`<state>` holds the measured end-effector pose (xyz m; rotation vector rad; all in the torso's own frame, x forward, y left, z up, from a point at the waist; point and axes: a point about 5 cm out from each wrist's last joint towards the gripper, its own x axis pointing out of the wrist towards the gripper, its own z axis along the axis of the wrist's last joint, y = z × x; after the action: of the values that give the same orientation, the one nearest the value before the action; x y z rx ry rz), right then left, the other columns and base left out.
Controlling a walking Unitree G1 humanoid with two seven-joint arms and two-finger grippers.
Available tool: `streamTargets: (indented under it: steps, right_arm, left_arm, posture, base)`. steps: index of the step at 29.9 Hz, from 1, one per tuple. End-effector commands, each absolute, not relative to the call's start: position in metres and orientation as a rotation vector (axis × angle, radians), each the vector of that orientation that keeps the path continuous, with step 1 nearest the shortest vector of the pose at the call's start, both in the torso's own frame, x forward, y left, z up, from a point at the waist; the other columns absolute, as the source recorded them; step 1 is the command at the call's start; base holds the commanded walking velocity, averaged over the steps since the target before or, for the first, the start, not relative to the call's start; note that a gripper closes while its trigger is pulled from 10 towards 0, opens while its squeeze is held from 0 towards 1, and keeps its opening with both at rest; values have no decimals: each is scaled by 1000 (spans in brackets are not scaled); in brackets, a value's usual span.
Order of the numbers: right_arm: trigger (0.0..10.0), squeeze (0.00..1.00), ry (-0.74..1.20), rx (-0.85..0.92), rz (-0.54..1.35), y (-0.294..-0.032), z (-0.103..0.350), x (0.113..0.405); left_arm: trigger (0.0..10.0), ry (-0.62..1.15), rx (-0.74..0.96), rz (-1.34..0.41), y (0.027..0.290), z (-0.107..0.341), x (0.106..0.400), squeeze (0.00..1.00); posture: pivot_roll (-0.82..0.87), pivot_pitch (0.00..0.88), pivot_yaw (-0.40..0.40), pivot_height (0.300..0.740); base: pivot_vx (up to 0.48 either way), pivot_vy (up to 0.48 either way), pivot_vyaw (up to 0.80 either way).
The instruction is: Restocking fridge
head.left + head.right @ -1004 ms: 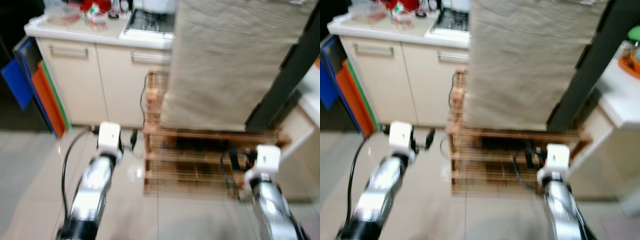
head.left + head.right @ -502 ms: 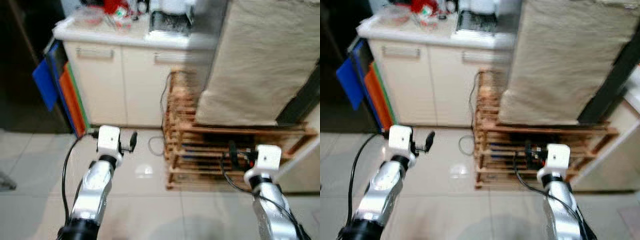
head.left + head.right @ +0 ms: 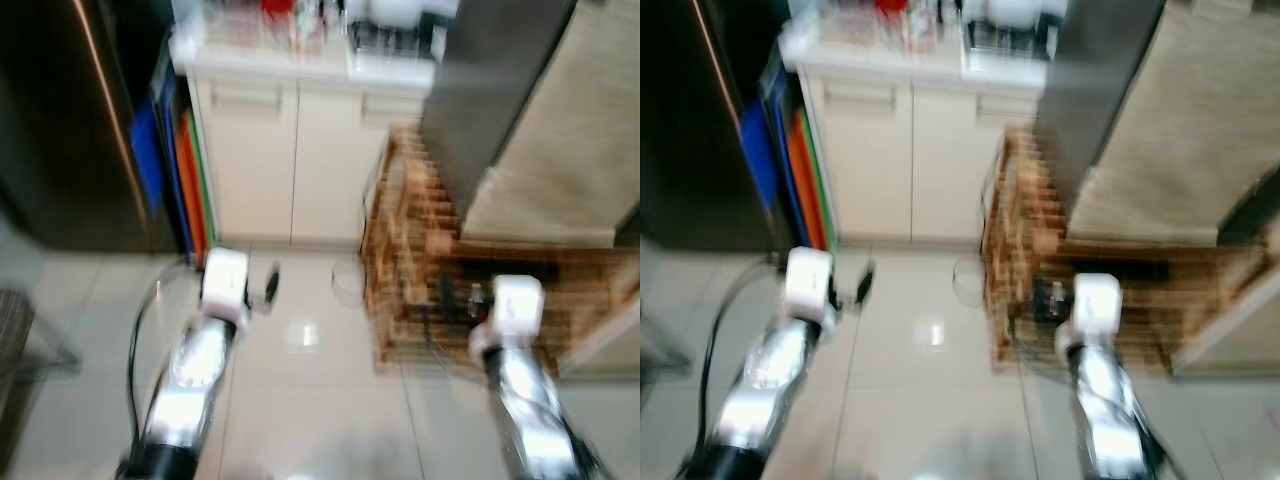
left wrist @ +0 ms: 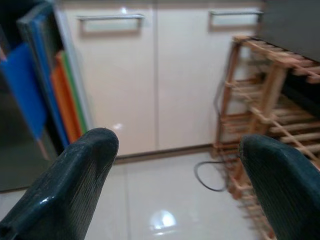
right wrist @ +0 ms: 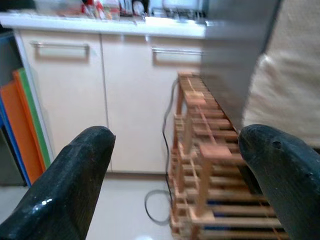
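dark fridge (image 3: 60, 120) at far left, door edge vertical | cream cabinet (image 3: 290, 160) ahead | wooden rack (image 3: 440, 270) right, corner jutting | bare tile floor (image 3: 310, 400) between | left gripper (image 4: 175, 165) spread, empty | right gripper (image 5: 175, 165) spread, empty

The view has swung left, bringing a dark fridge (image 3: 60, 120) into sight.

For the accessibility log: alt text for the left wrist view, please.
Open left end effector points at cream cabinet doors above a tiled floor. Blue, orange and green boards lean beside them, opposite a wooden rack.
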<state>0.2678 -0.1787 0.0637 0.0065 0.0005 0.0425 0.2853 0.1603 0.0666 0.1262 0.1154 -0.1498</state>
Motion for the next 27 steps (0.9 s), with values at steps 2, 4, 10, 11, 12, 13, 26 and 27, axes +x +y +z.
streamTargets:
  steps: [2, 4, 10, 11, 12, 13, 26, 27]
  right_arm:
    - [10000, 0, 3, -13, 15, -188, 64, 270]
    - [10000, 0, -5, -14, 14, -186, 66, 274]
    - [10000, 0, -38, -5, -7, -188, 75, 281]
    - [10000, 0, -76, -4, -20, -186, 82, 283]
    - [10000, 0, -76, -4, -20, -186, 82, 283]
    - [10000, 0, -114, 1, -15, -181, 91, 288]
    - [10000, 0, -165, 1, -3, -169, 111, 310]
    - [10000, 0, -149, -7, -6, -169, 107, 309]
  left_arm:
    - [10000, 22, 162, -205, 148, 84, 291, 0]
    - [10000, 5, 164, -208, 150, 86, 290, 0]
    - [10000, -27, 130, -185, 148, 94, 292, 0]
    - [10000, -60, 96, -201, 139, 102, 295, 0]
    - [10000, -60, 96, -201, 139, 102, 295, 0]
    - [10000, -107, 83, -221, 129, 116, 300, 0]
    - [10000, -167, 102, -305, 110, 140, 312, 0]
    - [10000, -156, 104, -327, 107, 137, 309, 0]
  posture:
    - [118, 0, -50, 740]
    - [122, 0, -52, 740]
    - [120, 0, -52, 740]
    - [119, 0, -55, 740]
    - [119, 0, -55, 740]
    - [118, 0, -56, 740]
    - [125, 0, -52, 740]
    - [126, 0, -50, 740]
  base:
    - [319, 360, 0]
    - [326, 352, 0]
    - [324, 354, 0]
    - [330, 349, 0]
    - [330, 349, 0]
    - [326, 352, 0]
    - [393, 194, 0]
    - [472, 0, 0]
